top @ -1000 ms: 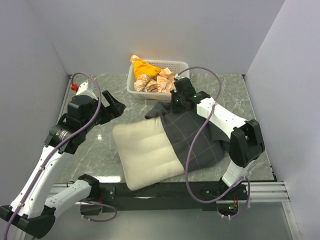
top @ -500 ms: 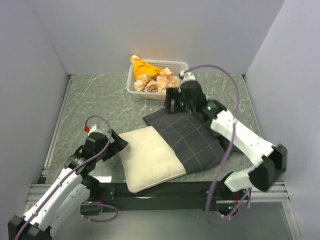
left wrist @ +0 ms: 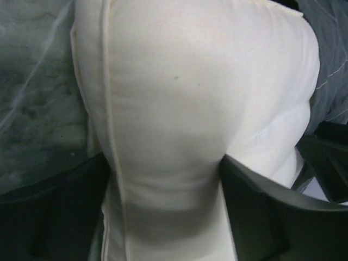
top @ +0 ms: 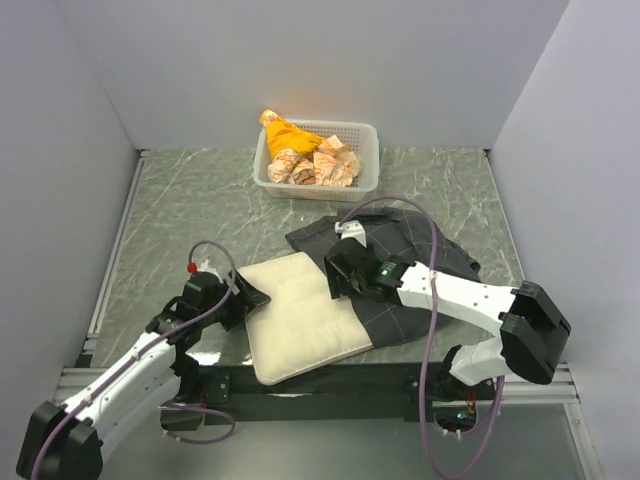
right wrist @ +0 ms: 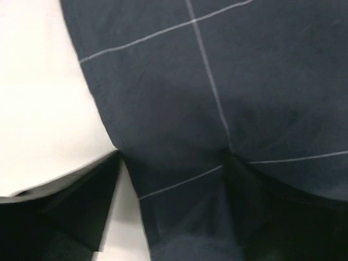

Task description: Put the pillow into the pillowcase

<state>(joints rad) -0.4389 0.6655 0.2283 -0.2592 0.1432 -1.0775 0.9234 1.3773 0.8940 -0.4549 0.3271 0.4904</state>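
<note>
Left pincer (left wrist: 166, 166) is closing on the pillow (top: 298, 318); right pincer (right wrist: 171, 157) is closing on the pillowcase (top: 412, 262).

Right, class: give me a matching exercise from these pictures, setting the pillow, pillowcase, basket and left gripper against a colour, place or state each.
1 pillow
2 pillowcase
3 basket
4 left gripper

A white, at the back
B dark grey, thin light check
C cream, beside the pillowcase
D fingers either side of the pillow's edge

Pairs: 1-C, 2-B, 3-A, 4-D
</note>
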